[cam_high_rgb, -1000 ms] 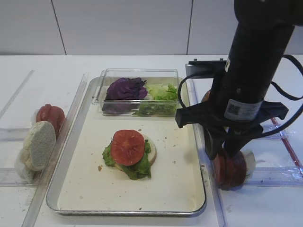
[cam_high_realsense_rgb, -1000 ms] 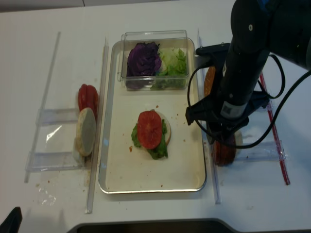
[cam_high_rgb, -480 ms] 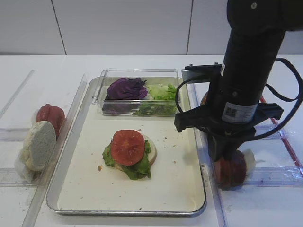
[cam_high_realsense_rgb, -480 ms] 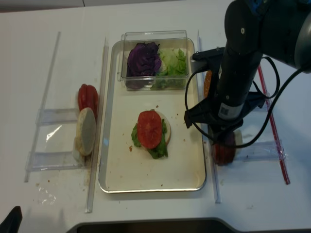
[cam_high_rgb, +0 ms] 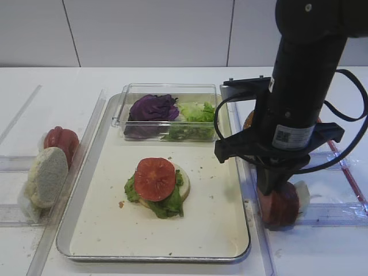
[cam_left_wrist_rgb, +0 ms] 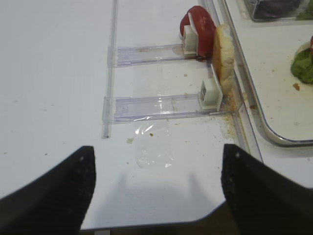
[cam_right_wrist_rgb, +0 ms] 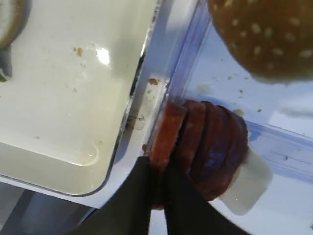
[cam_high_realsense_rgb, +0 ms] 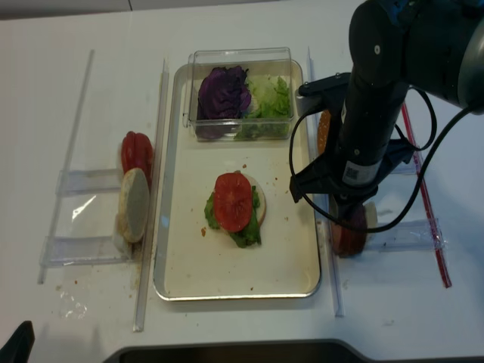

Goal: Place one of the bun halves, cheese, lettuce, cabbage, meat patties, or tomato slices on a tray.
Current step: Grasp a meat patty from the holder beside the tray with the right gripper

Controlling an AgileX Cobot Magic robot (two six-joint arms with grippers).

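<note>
the right gripper is down over the row of patties standing on edge in the clear rack just right of the tray. in the wrist view its two dark fingers are pinched together on the leftmost patty, the one nearest the tray's rim; the others lean behind it against a white stopper. the patties are still in the rack, none lifted clear. a sesame bun top sits in the same rack further back, mostly hidden behind the arm in the high views.

on the tray, near its middle, a stack lies flat: a pale bun half at the bottom, lettuce on it, and a tomato slice on top. crumbs dot the tray base. at the tray's far end a clear box holds purple cabbage on the left and more green leaves on the right.

left of the tray, another rack holds upright tomato slices and, just in front of them, a pale bun half on edge.

the left gripper hangs above the bare table left of that rack, its fingers wide apart with nothing between them.
</note>
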